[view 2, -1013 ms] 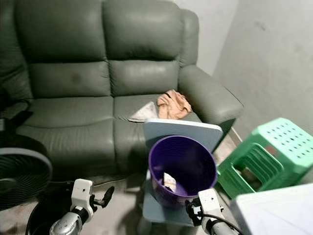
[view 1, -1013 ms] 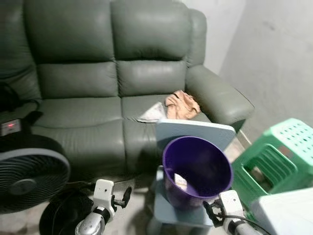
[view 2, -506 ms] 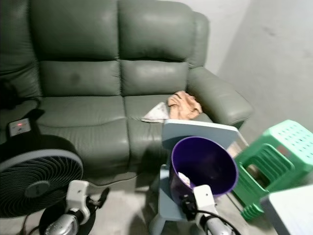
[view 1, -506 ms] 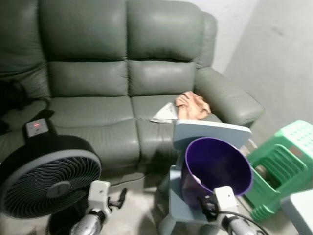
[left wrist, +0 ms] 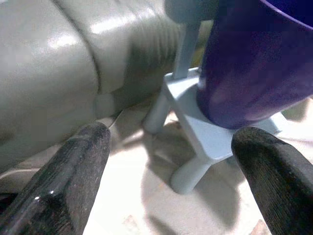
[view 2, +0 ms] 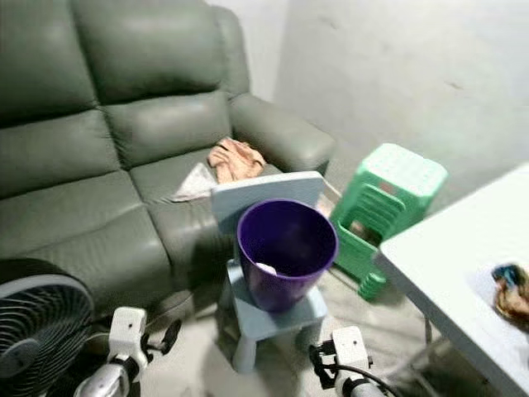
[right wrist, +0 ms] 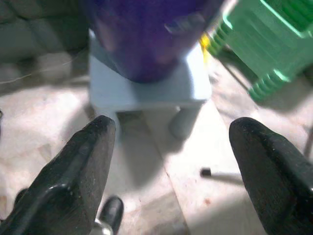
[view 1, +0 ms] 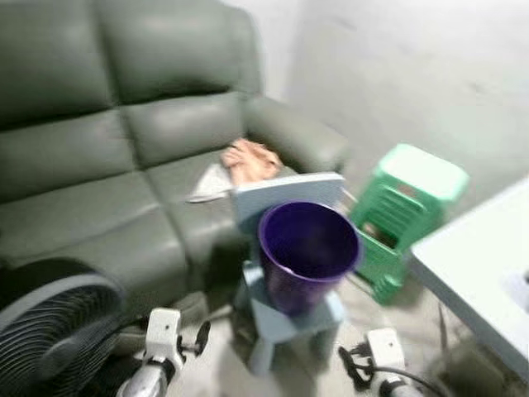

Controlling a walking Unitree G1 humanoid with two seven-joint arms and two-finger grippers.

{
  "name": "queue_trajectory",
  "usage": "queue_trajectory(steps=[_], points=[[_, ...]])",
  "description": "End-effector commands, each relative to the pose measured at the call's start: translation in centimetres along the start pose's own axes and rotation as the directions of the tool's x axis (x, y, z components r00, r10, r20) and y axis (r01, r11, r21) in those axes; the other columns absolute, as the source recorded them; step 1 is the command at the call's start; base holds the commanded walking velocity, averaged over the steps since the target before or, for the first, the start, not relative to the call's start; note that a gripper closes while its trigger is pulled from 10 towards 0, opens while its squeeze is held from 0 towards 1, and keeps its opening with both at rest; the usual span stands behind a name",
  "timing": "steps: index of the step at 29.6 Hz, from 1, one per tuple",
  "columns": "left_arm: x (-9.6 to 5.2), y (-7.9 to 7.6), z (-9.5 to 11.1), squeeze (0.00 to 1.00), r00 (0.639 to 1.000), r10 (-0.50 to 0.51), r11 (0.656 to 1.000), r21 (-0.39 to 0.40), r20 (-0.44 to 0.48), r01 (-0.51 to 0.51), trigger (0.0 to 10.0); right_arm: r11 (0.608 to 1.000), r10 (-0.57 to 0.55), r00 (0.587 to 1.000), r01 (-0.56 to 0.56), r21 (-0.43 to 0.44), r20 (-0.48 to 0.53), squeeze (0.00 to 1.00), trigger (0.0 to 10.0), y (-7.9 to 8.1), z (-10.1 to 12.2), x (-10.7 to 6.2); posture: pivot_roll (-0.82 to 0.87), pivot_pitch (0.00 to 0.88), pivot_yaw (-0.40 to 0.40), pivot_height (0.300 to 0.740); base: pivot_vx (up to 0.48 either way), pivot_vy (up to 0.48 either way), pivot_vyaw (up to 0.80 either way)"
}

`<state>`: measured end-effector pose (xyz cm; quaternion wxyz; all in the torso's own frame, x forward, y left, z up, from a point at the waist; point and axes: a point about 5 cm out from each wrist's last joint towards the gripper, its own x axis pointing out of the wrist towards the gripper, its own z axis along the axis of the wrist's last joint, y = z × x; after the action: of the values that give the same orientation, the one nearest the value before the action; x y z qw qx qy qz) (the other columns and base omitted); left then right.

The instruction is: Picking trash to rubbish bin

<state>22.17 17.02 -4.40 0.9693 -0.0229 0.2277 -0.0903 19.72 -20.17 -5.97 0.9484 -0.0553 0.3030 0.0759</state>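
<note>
Far left, low down: round black floor fan (view 2: 37,327) with grey-rimmed grille, right in front of wide grey-green leather sofa (view 2: 99,141). Just beside fan, left gripper (left wrist: 161,183) low above pale floor, black fingers (left wrist: 73,181) spread wide apart, gripping nothing, aimed toward chair legs and sofa base. On sofa seat near right armrest: crumpled peach-coloured cloth (view 2: 235,159) touching flat white paper sheet (view 2: 196,182). In front of sofa, small pale blue plastic chair (view 2: 269,248), backrest toward sofa, with round purple plastic rubbish bin (view 2: 287,248) upright on seat. Inside bin, against lower wall, small white scrap of trash (view 2: 264,269). Below chair, right gripper (right wrist: 176,161) also low over floor, fingers (right wrist: 80,171) parted wide, empty, facing chair's front legs and bin underside. On floor between those fingers, thin pale stick with black tip (right wrist: 217,173), too small to identify. Further right, green slotted plastic stool (view 2: 384,211) near plain grey wall (view 2: 388,74), just beside chair. Far right, corner of white table (view 2: 463,281), with small multicoloured bundle (view 2: 510,289) lying on top near edge, blurred, material unclear.
</note>
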Motion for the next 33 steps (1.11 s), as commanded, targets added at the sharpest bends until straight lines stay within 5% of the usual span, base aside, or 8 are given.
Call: queue_trajectory(steps=[1,33], points=[[0.06,-0.5,-0.24,0.0,1.0,-0.016,1.0,0.001,-0.015,0.016,10.0,1.0,-0.01,1.0,0.01,0.006,0.004,0.0,10.0,-0.23,0.16,0.04,-0.04,0.026,-0.087,0.74,0.0,0.0,-0.74],[0.33,-0.97,-0.21,0.0,0.997,-0.066,0.998,0.009,-0.037,0.066,10.0,0.999,-0.034,0.999,0.035,0.042,-0.019,0.0,10.0,0.06,-0.69,-0.28,-0.05,0.0,-0.074,0.74,0.0,0.0,-0.73]])
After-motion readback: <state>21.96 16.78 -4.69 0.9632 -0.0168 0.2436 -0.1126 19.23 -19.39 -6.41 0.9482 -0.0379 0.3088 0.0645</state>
